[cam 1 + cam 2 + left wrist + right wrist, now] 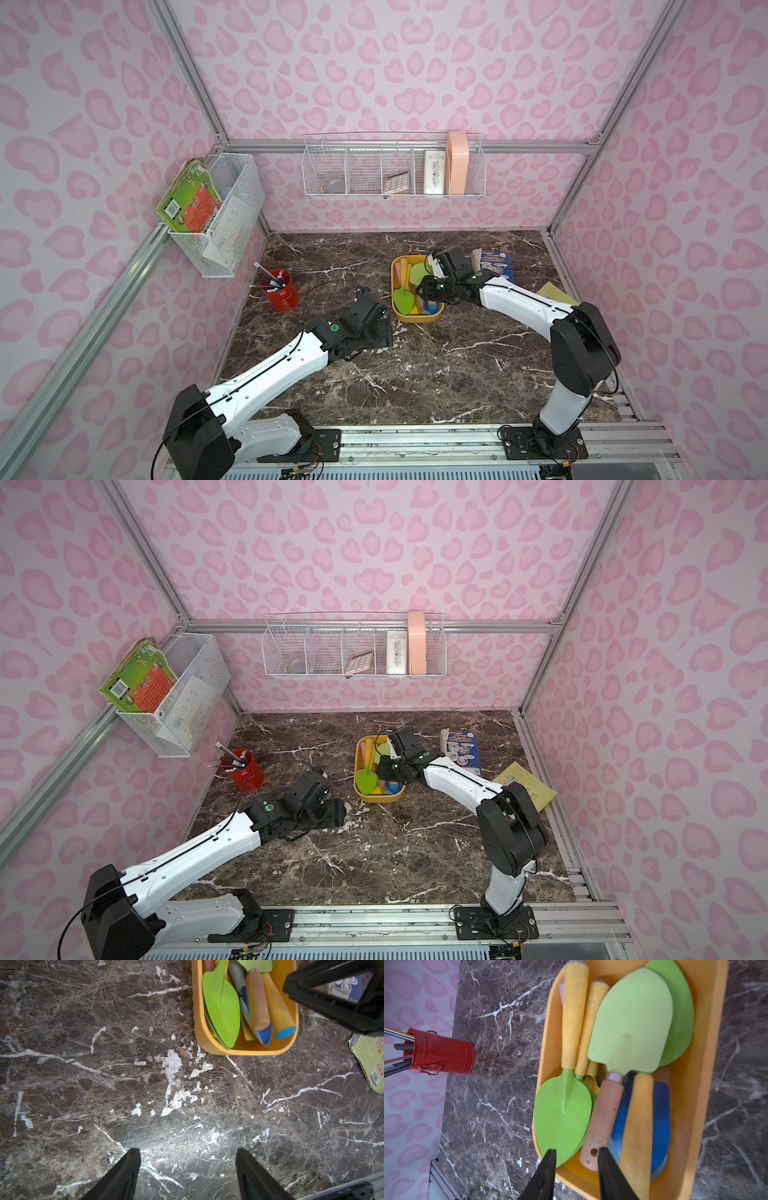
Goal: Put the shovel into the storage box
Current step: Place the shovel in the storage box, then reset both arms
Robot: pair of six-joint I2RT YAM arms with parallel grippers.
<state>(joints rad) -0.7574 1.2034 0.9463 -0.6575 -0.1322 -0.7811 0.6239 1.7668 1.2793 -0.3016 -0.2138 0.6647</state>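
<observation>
R fingers (547, 1172) hang over the box (708, 1064) at its end nearest the robot. They're slightly apart and grip nothing.

Shovel (631, 1022) = pale green blade + brown wood handle. It's in the box, lying on top of the other tools. Its handle end sits between the two R fingertips, closer to one, w/ a clear gap to the other, so we call it not clamped.

Next to that handle, partly under the other R fingertip: bright green trowel (562, 1113) w/ yellow handle. Beyond the fingers, also in the box: more yellow-handled tools & a blue piece (660, 1115).

Red cup (444, 1055) w/ pens stands on the surface (492, 1105), well apart from R fingers, on the robot's left of the box.

L fingers (124, 1174) are spread wide & empty, over bare surface. The box is ahead of them & to their right, near but not touching.

In a top view we see a blue booklet (496, 268) & a yellow one (557, 293) on the surface, right of the R fingers, beside the R arm.
</observation>
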